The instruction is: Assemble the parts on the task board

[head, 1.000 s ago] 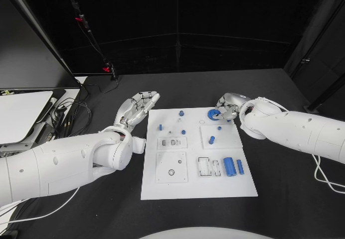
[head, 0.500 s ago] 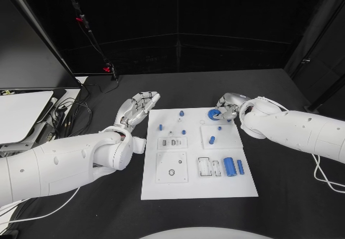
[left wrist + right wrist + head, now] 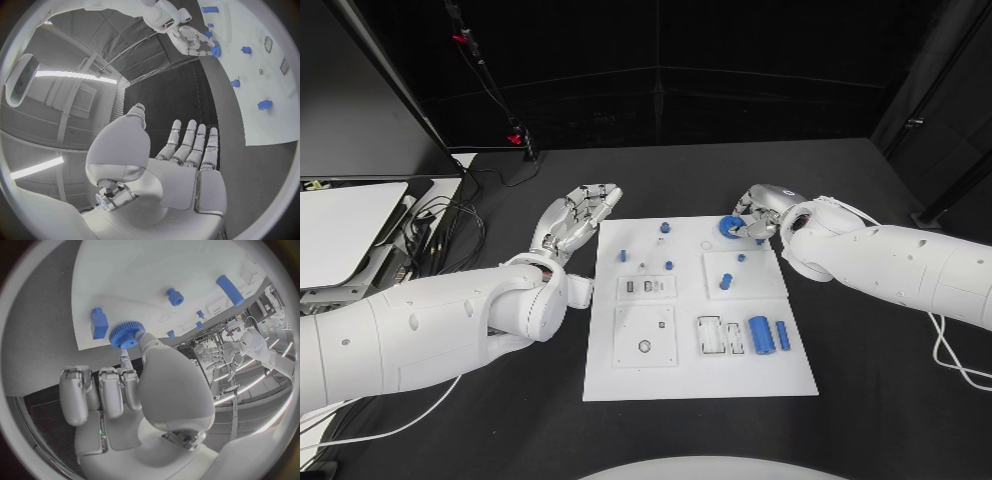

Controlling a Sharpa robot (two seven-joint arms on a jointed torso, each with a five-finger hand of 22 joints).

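The white task board [image 3: 697, 375] lies in the middle of the black table. At its far right corner my right hand [image 3: 762, 212] pinches a blue toothed wheel [image 3: 730, 228] between thumb and a finger, just over the board; the right wrist view shows the wheel [image 3: 127, 334] at the thumb tip, next to a blue block [image 3: 99, 322]. My left hand [image 3: 581, 213] lies beside the board's far left corner, fingers stretched out and holding nothing; in the left wrist view this hand [image 3: 184, 160] is likewise flat and bare. A blue cylinder [image 3: 759, 334] and a thin blue bar [image 3: 782, 336] lie near the board's right edge.
Small blue pegs [image 3: 664, 227] [image 3: 623, 255] [image 3: 724, 281] stand on the board's far half. A white panel [image 3: 343, 225] and loose cables [image 3: 452, 215] sit at the table's left. A cable [image 3: 949, 355] trails at the right.
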